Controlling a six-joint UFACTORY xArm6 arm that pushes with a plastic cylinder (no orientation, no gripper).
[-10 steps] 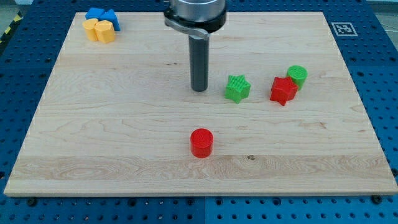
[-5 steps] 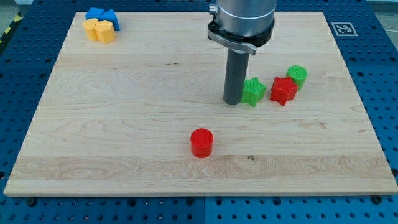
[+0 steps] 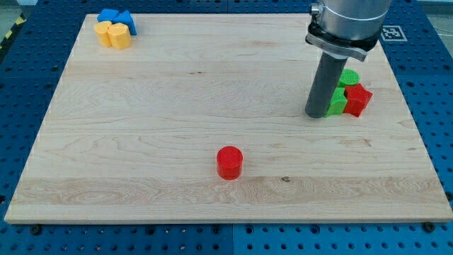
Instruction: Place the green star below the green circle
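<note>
**Tip against green star, three blocks bunched at the view's right**

We see a red cylinder [image 3: 229,162] alone toward the view's bottom centre of the wooden worktop [image 3: 156,106], well apart from everything else. At the top-left corner a yellow block [image 3: 114,34] and a blue block [image 3: 117,17] touch; their shapes are unclear to us. A black-and-white fiducial marker [image 3: 391,32] sits at the top-right corner, with no readable text. The blue perforated base [image 3: 439,127] surrounds the worktop.

We have no hand, so nothing opens, closes or grips; just the rod. My tip [image 3: 316,115] is down on the worktop, touching the left side of the green star [image 3: 337,105], partly hiding it. The red star [image 3: 357,99] touches the green star's right side. The green circle [image 3: 348,76] is just above both, touching or nearly so.
</note>
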